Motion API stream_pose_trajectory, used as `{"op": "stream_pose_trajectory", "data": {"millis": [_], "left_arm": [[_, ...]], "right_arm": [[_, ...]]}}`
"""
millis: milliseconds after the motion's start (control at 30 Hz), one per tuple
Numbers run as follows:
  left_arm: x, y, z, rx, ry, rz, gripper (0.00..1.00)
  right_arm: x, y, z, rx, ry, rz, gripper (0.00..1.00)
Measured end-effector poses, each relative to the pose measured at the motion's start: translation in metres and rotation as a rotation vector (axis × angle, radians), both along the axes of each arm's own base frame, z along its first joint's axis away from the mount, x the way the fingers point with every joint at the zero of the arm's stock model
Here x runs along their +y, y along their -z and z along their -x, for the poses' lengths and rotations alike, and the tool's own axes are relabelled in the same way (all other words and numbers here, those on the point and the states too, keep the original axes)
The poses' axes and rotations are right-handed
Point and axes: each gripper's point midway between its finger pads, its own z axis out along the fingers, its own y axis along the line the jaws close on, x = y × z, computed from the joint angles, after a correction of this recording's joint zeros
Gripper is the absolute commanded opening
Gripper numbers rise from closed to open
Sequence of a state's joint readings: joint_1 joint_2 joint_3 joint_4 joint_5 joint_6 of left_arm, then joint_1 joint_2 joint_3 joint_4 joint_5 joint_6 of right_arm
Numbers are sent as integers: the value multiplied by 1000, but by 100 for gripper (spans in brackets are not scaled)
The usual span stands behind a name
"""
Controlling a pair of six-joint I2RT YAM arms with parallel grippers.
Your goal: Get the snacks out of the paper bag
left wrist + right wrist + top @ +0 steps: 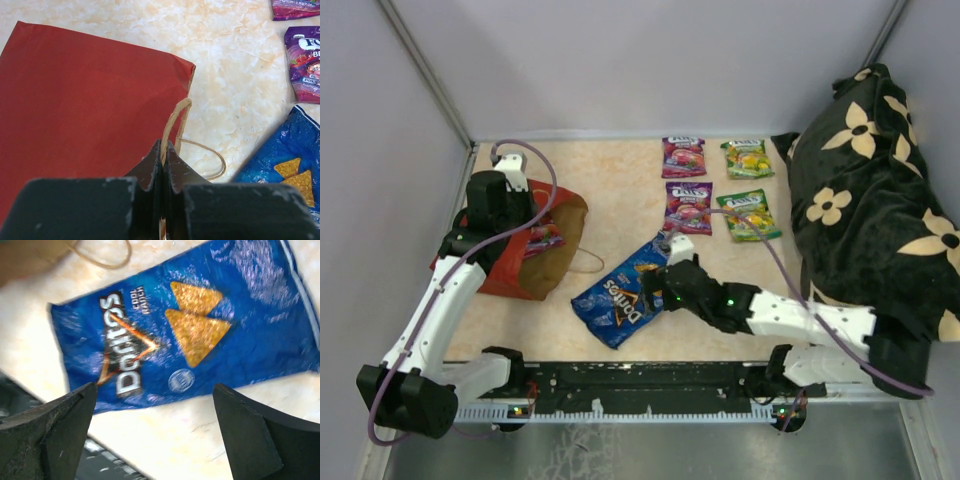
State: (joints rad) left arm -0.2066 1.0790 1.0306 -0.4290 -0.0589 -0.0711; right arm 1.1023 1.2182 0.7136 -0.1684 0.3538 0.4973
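The red paper bag (510,268) lies on its side at the left, its brown mouth facing right, with a purple packet (545,238) showing inside. My left gripper (527,226) is shut on one thin brown handle (177,117) of the bag (85,100); the other handle loop (216,161) lies on the table. The blue Doritos bag (620,290) lies flat in front of the mouth. My right gripper (662,290) is open and empty, just above the table at the Doritos bag's (190,325) near edge. Two purple packets (683,156) (688,206) and two green packets (747,158) (748,214) lie further back.
A black flower-patterned cloth (870,190) is heaped along the right side. Grey walls close in the left, back and right. The rail with the arm bases (640,395) runs along the near edge.
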Motion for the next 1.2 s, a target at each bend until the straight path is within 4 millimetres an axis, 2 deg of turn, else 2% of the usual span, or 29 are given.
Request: {"op": "stream_pose_trajectory", "data": {"millis": [133,200,267,367,500,633,967,1200], "left_arm": [[0,-1,0,1,0,0,3],[0,-1,0,1,0,0,3],[0,-1,1,3,0,-1,3],[0,0,2,8,4,1,3],[-2,1,2,13,10,3,4],[-2,2,3,16,15,5,4],[-2,2,3,17,12,6,3],[2,4,5,31,-11,2,2]], "right_arm": [[-17,-18,24,136,167,-323,99],[-19,-17,31,219,241,-464,99],[-25,0,40,331,336,-570,99],[-33,27,47,464,476,-636,99],[-34,41,49,605,639,-758,97],[-31,66,52,687,747,-788,91],[26,71,22,762,799,-1054,78],[68,62,-8,652,698,-1214,68]]}}
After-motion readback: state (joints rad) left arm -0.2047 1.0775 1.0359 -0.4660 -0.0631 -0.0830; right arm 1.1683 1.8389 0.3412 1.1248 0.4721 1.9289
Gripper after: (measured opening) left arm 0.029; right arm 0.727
